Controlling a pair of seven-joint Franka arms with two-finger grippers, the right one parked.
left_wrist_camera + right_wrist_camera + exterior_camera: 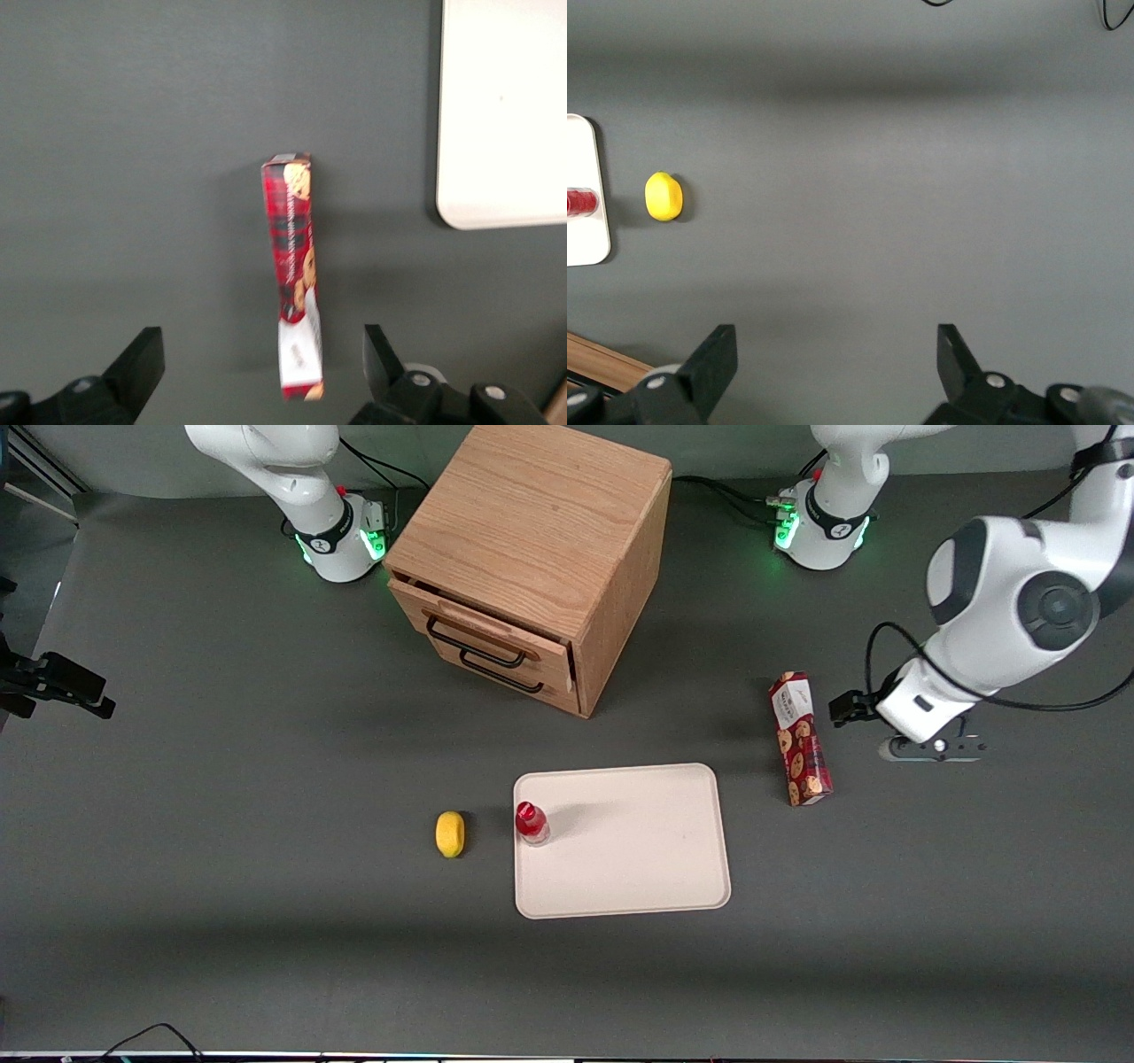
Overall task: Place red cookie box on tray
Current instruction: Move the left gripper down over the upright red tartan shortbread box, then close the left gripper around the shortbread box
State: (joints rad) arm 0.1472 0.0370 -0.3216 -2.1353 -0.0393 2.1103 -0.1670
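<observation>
The red cookie box [800,740] lies flat on the grey table beside the tray, toward the working arm's end, its white label end farther from the front camera. The cream tray [638,859] lies flat nearer the front camera than the cabinet. My left gripper [932,749] hovers beside the box, toward the working arm's end of the table. In the left wrist view the gripper [261,372] is open and empty, its fingers [142,359] wide apart above the table. The box [297,266] has its label end between them, untouched. A tray corner [505,115] shows there.
A small red-capped bottle [532,822] stands on the tray's edge toward the parked arm. A yellow lemon-like object [450,833] lies on the table beside it. A wooden drawer cabinet [540,558] with its top drawer slightly open stands farther from the front camera.
</observation>
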